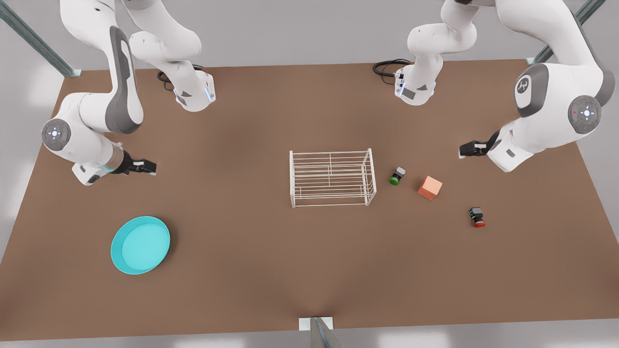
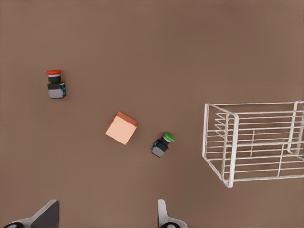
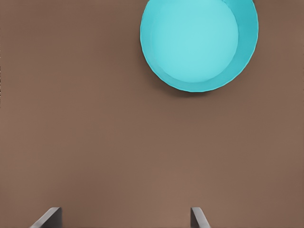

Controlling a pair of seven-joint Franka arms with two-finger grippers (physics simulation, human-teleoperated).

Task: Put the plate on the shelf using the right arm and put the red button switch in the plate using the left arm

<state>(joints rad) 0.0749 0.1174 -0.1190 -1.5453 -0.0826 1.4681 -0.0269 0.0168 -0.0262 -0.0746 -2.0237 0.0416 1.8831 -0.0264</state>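
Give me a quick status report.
Left end effector open, right end effector open, both empty. Plate on table, shelf bare. Red button switch untouched beyond orange cube.

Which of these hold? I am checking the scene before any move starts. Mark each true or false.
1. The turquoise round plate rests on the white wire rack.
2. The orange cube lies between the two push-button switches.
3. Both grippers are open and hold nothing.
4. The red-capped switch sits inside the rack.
1. False: the turquoise round plate lies on the brown table, apart from the white wire rack.
2. True: the orange cube lies between the green-capped switch and the red-capped switch.
3. True: left gripper and right gripper are open, empty.
4. False: it lies on the table, outside the rack.
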